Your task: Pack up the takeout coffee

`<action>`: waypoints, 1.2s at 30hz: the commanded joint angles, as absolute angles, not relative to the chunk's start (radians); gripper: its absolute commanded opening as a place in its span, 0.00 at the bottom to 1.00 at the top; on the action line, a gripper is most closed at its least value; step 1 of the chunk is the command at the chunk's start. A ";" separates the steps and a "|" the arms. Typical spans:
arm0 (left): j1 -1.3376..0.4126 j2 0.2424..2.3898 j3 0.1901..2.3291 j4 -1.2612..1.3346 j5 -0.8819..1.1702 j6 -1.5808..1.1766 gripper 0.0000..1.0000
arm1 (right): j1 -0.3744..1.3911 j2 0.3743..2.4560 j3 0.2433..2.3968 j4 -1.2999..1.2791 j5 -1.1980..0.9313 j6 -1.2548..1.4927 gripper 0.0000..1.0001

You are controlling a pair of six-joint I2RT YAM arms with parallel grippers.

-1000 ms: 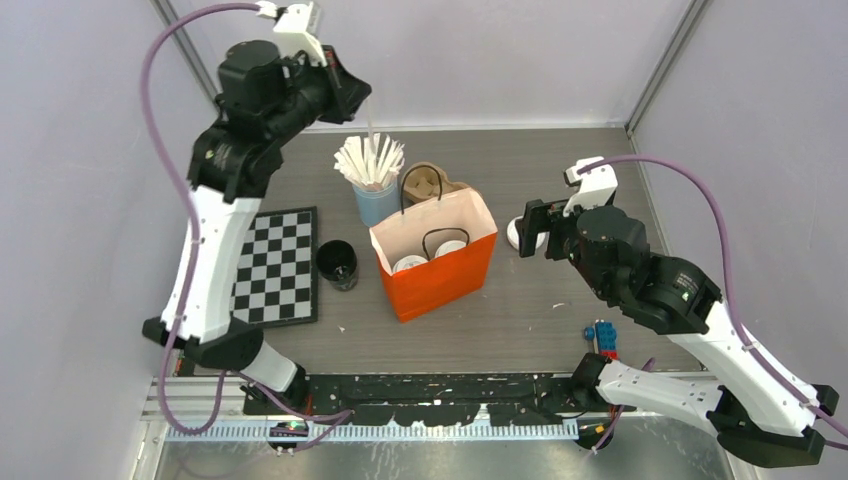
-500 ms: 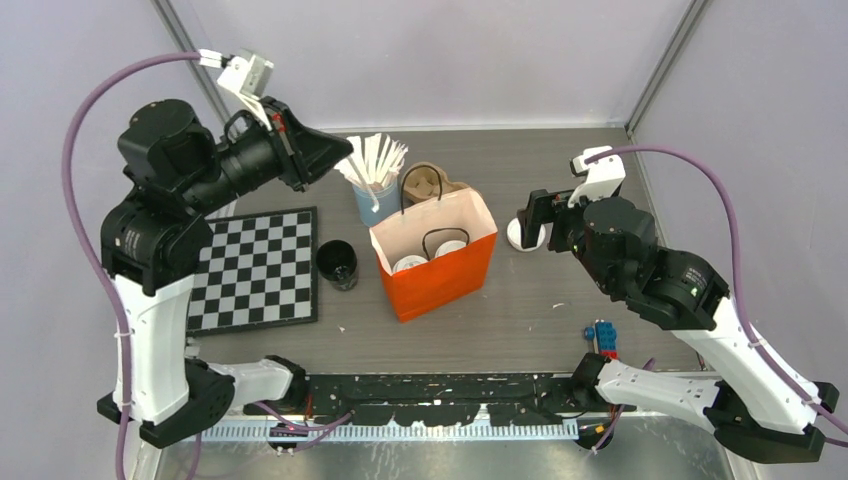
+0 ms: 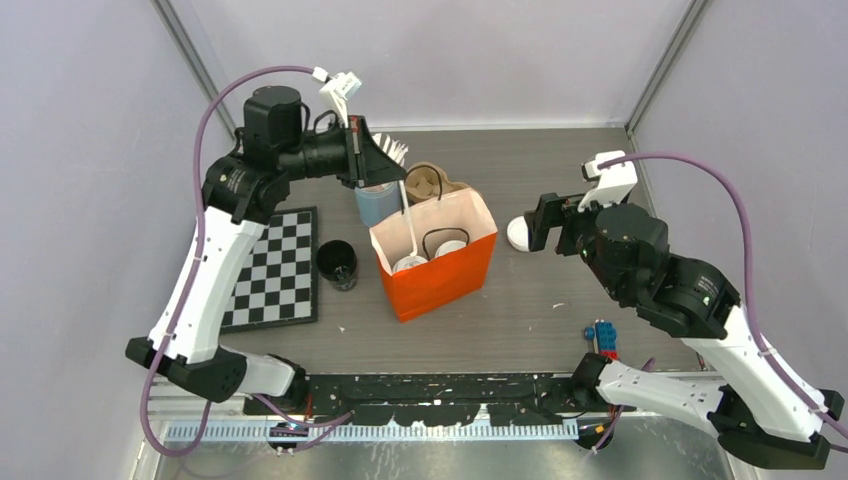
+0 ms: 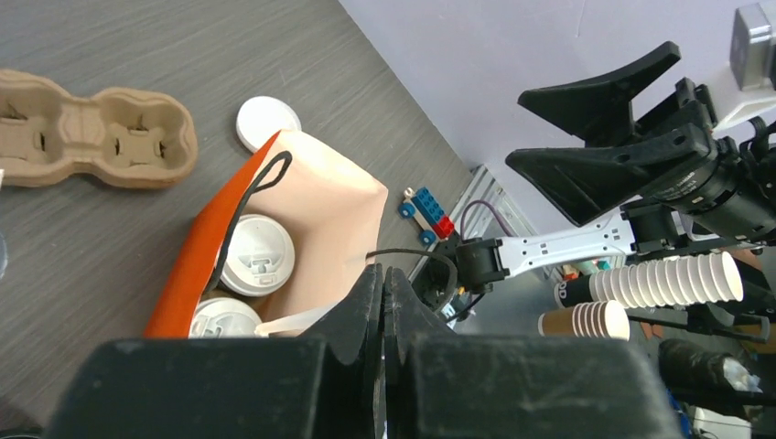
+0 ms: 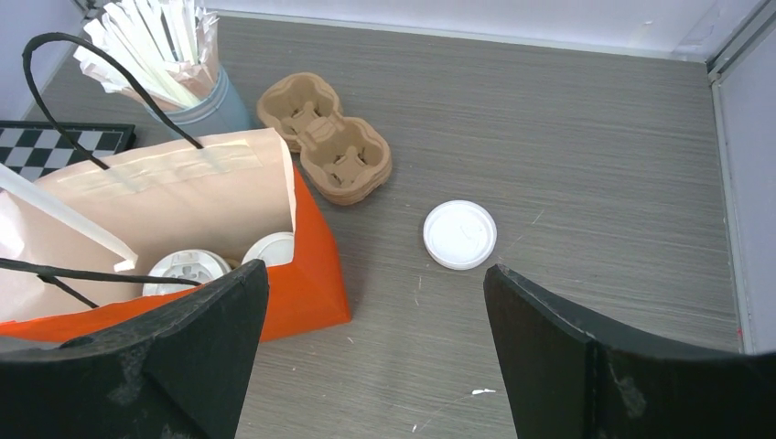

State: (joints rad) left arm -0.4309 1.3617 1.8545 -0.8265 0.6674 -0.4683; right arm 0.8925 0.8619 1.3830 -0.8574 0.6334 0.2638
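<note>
While the bag point(image 3: 445, 280) below half-hides both cups point(image 4: 259, 256), my left pincer point(image 4: 382, 276) pinches a white stick point(image 3: 409, 220); my right pincer point(image 5: 373, 270) gapes empty

Robot test lab, not a shop or kitchen. Two robot arms point(image 3: 205, 280) are sitting bolted along a metal rail point(image 3: 400, 432) at the edge of a grey table point(image 3: 570, 170). Plain lilac panels point(image 3: 480, 60) are boxing the table in. Purple cables point(image 3: 280, 68) are looping overhead. Spare paper cups point(image 4: 673, 279) are lying stacked beyond the table.
</note>
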 commanded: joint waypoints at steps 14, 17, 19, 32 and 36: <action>-0.384 1.540 2.192 -1.007 0.258 -0.460 1.00 | 0.890 0.847 1.319 -0.760 0.619 0.196 0.92; -0.262 1.524 2.104 -0.983 0.222 -0.543 1.00 | 0.889 0.855 1.316 -0.752 0.609 0.188 0.92; -0.191 1.506 2.004 -0.942 0.196 -0.554 1.00 | 0.890 0.855 1.314 -0.752 0.597 0.189 0.92; -0.101 1.491 1.622 -0.673 0.208 -0.880 0.44 | 0.890 0.810 1.281 -0.786 0.601 0.163 0.92; -0.128 1.471 1.554 -0.627 0.177 -0.955 0.30 | 0.889 0.801 1.259 -0.782 0.596 0.164 0.92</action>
State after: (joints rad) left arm -0.1055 1.5364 1.5780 -0.7494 0.2024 -0.8303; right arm 0.8925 0.8173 1.2728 -0.7994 0.5896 0.1806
